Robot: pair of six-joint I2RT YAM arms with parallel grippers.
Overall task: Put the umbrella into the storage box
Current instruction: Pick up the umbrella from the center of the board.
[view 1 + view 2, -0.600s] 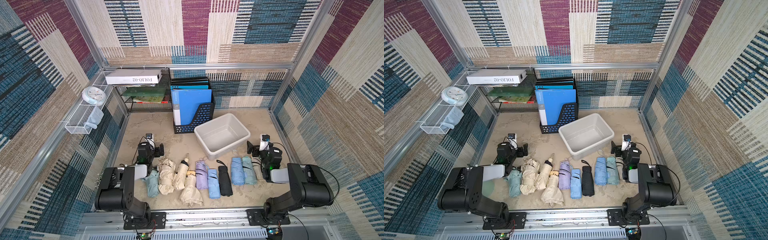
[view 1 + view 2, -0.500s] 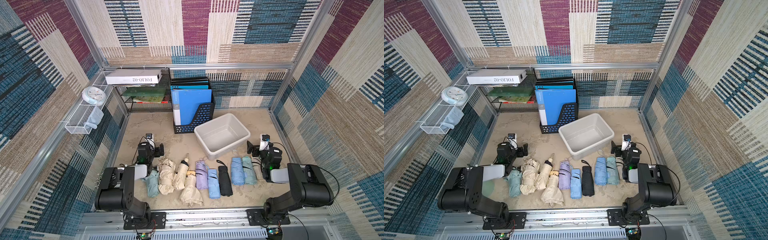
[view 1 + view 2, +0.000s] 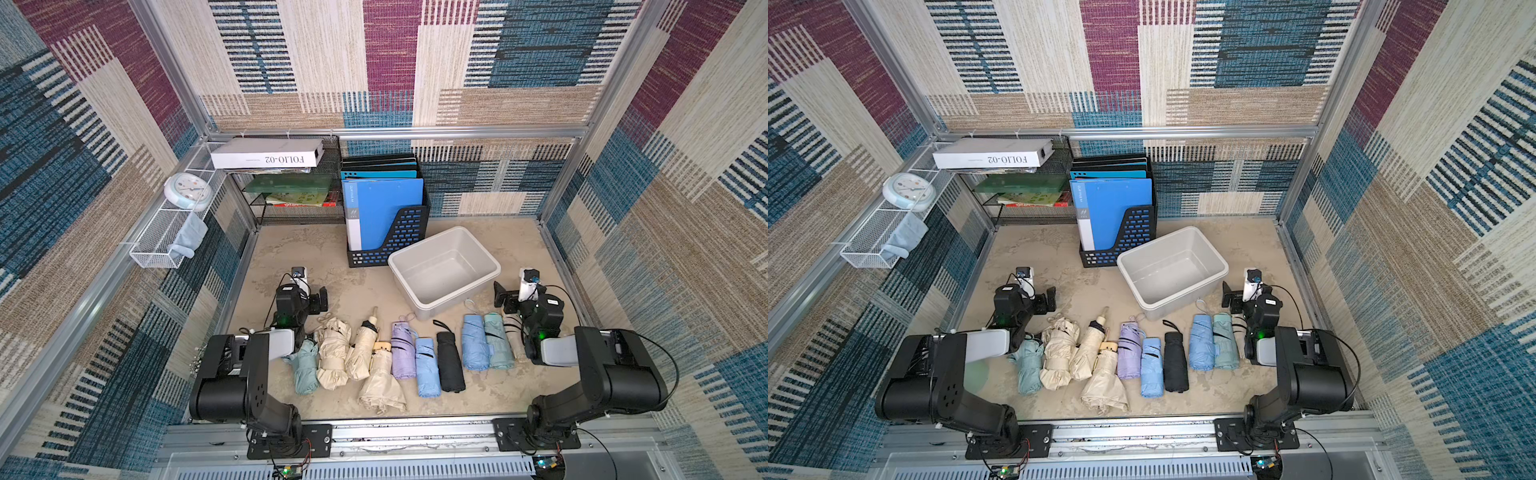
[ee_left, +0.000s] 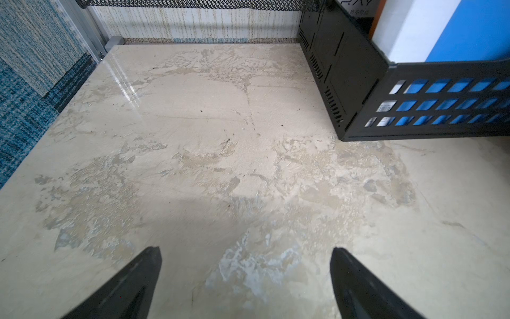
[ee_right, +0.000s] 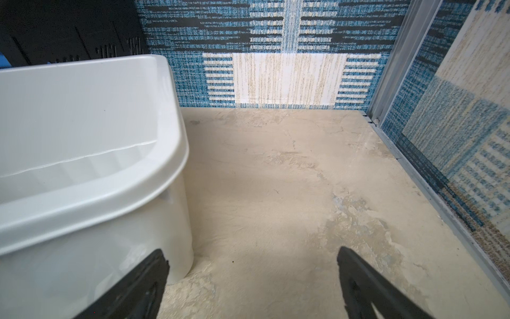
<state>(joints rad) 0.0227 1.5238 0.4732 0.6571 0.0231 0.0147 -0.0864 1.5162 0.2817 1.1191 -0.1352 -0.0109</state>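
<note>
Left tool (image 4: pixel 245 250), right tool (image 5: pixel 251 250) agape; one storage box (image 3: pixel 441 266); nine-plus umbrellas (image 3: pixel 402 351)

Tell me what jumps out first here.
A row of folded umbrellas in beige, lavender, blue, black and mint lies across the front of the table. Just behind it, right of centre, the pale storage box sits empty next to a black file holder of blue folders. The left fingers and right fingers stand open, holding nothing.
</note>
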